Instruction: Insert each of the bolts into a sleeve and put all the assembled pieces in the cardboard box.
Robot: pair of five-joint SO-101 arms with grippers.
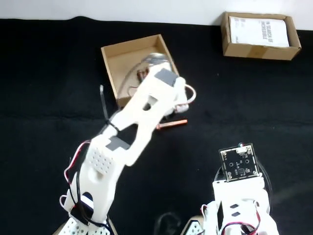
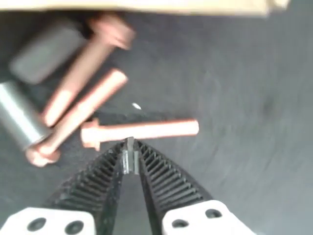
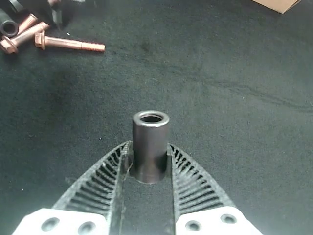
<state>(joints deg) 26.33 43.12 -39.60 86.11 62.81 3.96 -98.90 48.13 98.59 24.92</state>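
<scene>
We count three copper bolts (image 2: 139, 131) and two loose sleeves (image 2: 19, 117) just beside the cardboard box (image 1: 132, 42). Left gripper (image 2: 129, 152) is pinched closed near them, empty; right gripper (image 3: 149, 164) clamps a third sleeve (image 3: 150, 142) upright.

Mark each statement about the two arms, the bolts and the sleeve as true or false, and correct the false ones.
1. The right gripper is shut on a grey sleeve. True.
2. A bolt sits inside that sleeve. False: its bore is empty.
3. A copper-coloured bolt lies on the black table just beyond the left gripper. True.
4. The left gripper holds that bolt. False: its jaws are shut on nothing, and the bolt lies loose ahead of them.
</scene>
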